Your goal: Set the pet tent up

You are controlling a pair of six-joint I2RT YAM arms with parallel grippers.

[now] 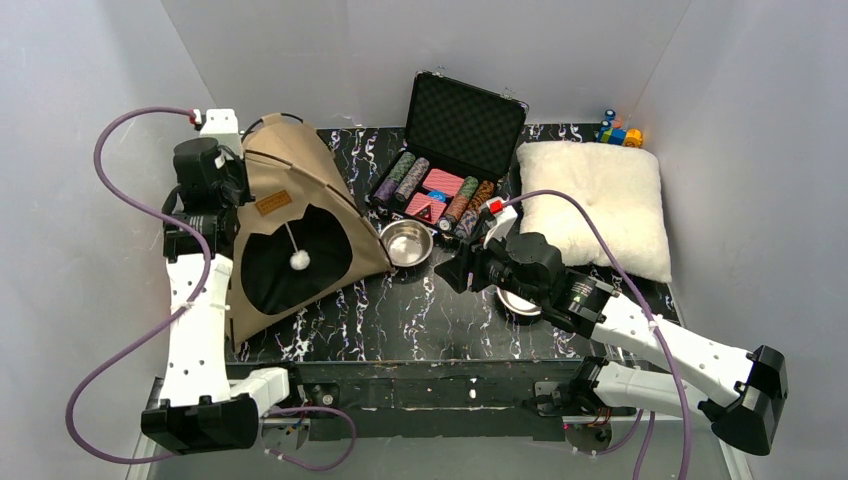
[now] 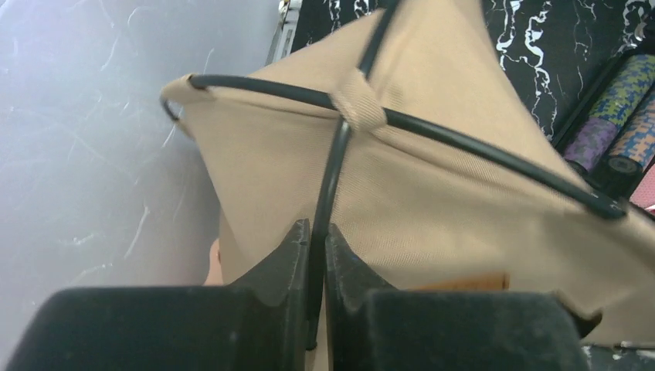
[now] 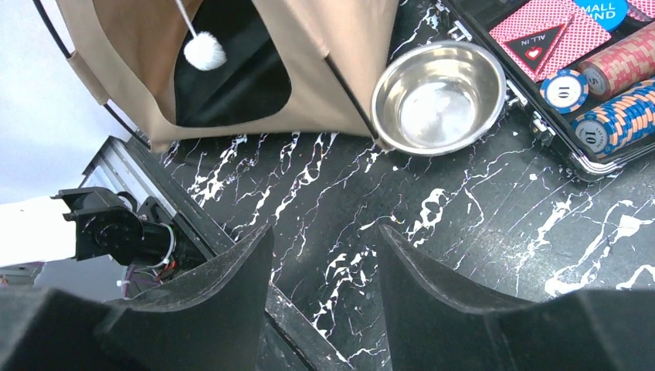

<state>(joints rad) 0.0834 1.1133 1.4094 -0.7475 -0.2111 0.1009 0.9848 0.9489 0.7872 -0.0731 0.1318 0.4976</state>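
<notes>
Left wrist view: my left gripper (image 2: 317, 259) pinches a black pole (image 2: 330, 178) of the pet tent (image 2: 432, 201). The tent's brown label (image 2: 463, 282) is half hidden behind the gripper. My right gripper (image 3: 324, 263) hangs spread and empty over the bench (image 3: 463, 232). The tent sits at the bench's left rear.

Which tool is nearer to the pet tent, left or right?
Left. The left tool is shut on a black pole of the pet tent. The right tool is open above the table, apart from the tent, near the steel bowl.
</notes>
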